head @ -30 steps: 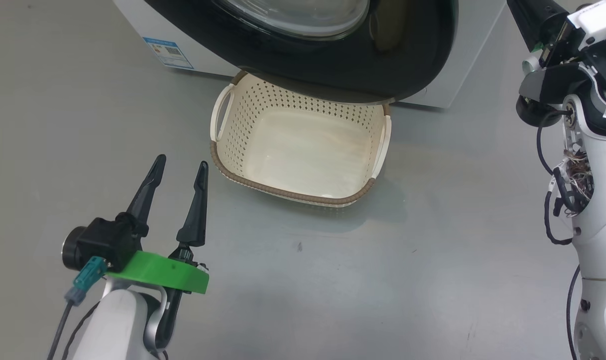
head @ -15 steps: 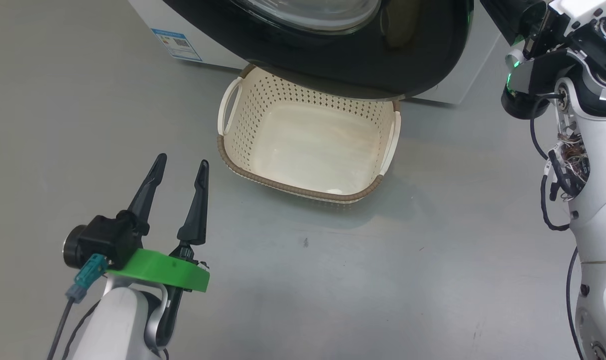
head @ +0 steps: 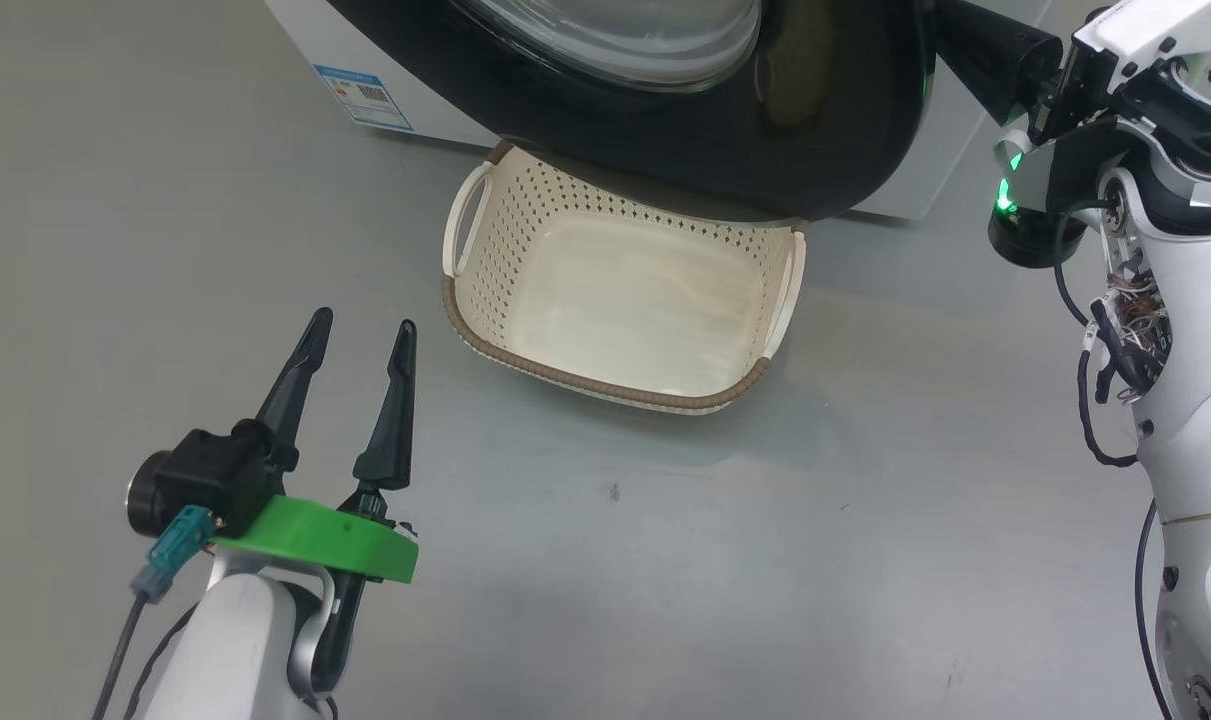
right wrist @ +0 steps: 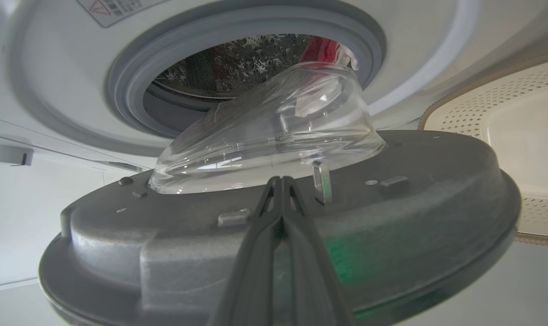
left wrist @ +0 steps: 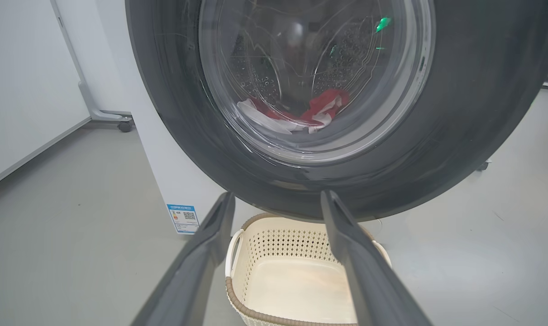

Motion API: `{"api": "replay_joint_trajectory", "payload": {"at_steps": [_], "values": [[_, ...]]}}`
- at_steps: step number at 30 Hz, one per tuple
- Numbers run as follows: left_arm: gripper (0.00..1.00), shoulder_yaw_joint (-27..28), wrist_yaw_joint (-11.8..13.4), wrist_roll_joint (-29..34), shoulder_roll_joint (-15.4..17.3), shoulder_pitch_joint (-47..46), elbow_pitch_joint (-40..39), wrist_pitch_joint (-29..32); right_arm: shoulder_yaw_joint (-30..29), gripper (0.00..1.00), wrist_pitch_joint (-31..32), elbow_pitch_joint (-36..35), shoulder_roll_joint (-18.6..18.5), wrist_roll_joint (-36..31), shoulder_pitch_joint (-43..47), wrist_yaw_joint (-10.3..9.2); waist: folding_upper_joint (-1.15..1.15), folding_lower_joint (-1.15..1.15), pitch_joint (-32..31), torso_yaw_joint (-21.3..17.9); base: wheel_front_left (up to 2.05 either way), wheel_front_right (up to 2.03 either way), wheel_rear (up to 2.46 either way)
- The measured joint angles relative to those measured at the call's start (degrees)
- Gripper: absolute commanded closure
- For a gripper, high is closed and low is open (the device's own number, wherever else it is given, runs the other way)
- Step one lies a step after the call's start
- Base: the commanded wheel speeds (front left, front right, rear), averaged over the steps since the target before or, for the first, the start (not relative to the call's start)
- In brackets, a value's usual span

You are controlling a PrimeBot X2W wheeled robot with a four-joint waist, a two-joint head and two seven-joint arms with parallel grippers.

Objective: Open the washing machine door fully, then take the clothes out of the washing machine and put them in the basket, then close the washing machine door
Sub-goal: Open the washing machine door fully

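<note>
Grey, smooth floor (head: 665, 560) runs under everything, with the washing machine (left wrist: 165, 172) standing white at its far side. Its washing machine door (head: 725, 130) is only partly swung out, the black rim hanging over the far end of the basket (head: 605, 375), which sits empty on the floor just in front of the machine. The clothes (left wrist: 321, 106) lie low in the drum, red and white behind the glass bowl. The right gripper (right wrist: 280, 181) has its fingers pressed together with nothing between them, tips at the door's grey inner face beside the metal latch hook (right wrist: 322, 181); whether they touch it I cannot tell. A plain push like this has no hold, so the tips could slide across the slick plastic or snag on the hook, and the door could drift back. If the door stops short, it shadows the basket and clothes could drop onto it. The left gripper (head: 362, 322) hovers spread wide and empty, near the basket's left handle.
</note>
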Motion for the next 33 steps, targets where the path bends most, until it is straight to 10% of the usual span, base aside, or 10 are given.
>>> {"api": "replay_joint_trajectory", "payload": {"at_steps": [33], "values": [[0.0, 0.93, 0.0, 0.2, 0.0, 0.94, 1.08, 0.0, 5.73, 1.0, 7.99, 3.26, 2.55, 2.91, 5.55, 0.0, 0.0, 0.0, -6.22, -0.8, 0.0, 0.0, 0.0]]}}
